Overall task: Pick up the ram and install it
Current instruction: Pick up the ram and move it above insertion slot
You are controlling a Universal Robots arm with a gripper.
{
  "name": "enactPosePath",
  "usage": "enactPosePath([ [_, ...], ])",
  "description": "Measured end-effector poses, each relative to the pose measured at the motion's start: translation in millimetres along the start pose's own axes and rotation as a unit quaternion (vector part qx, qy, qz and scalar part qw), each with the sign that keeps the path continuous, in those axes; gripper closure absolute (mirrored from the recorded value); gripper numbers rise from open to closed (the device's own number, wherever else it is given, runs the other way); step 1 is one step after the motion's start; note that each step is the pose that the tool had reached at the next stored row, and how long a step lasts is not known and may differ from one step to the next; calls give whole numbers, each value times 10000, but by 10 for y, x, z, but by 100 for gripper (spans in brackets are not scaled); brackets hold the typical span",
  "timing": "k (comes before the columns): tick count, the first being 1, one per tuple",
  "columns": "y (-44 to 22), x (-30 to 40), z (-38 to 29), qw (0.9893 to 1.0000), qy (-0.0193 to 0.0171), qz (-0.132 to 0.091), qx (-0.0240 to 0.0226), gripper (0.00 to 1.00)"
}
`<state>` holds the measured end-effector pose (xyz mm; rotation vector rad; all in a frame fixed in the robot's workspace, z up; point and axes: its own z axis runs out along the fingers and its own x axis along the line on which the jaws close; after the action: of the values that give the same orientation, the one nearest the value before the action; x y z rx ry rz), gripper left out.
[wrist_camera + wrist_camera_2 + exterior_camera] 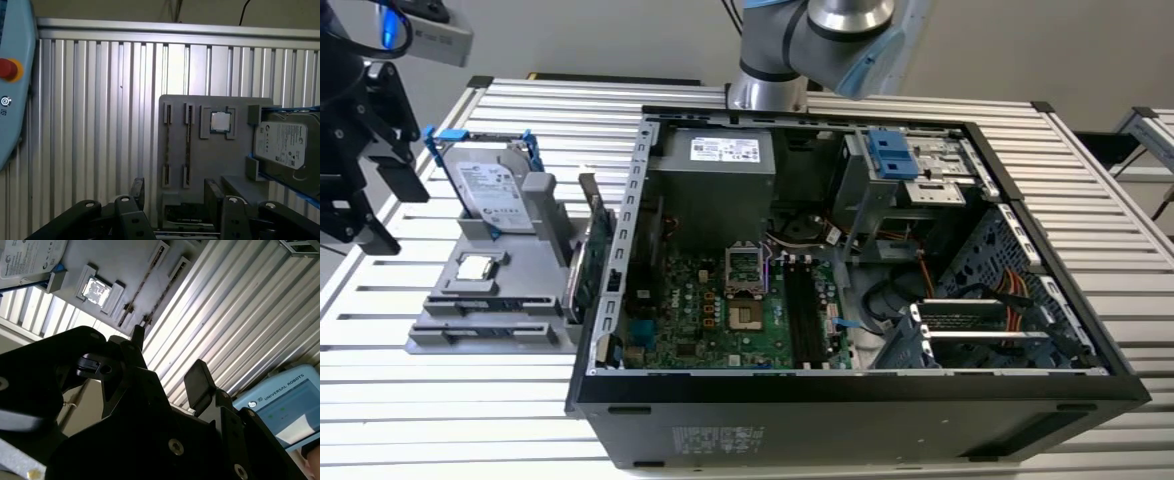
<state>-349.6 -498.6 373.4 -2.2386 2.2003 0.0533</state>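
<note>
Two ram sticks (pixel 591 235) stand on edge in the slots of a grey holder (pixel 480 330), on the side nearest the exterior camera. In both wrist views they show edge-on as thin dark lines (pixel 188 145) (pixel 146 287). My black gripper (pixel 374 190) hangs over the table at the exterior view's left, apart from the holder. It is open in both wrist views (pixel 175 192) (pixel 167 357), with nothing between its fingers. In the first wrist view its fingertips (pixel 137 186) straddle the holder's edge, short of the ram slots.
The holder also carries a silver drive with a blue frame (pixel 494 190) and a small square chip (pixel 478 267). The open computer case (pixel 854 390) lies in the middle, with long black memory slots (pixel 801 310) on its green board. A pale blue pendant (pixel 12 85) is held up by a person at the edge of the slatted table (pixel 100 125).
</note>
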Motion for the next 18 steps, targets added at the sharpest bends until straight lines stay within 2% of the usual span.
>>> enactPosePath([
  [18, -1, -5, 33, 10000, -2, 0, 2, 0],
])
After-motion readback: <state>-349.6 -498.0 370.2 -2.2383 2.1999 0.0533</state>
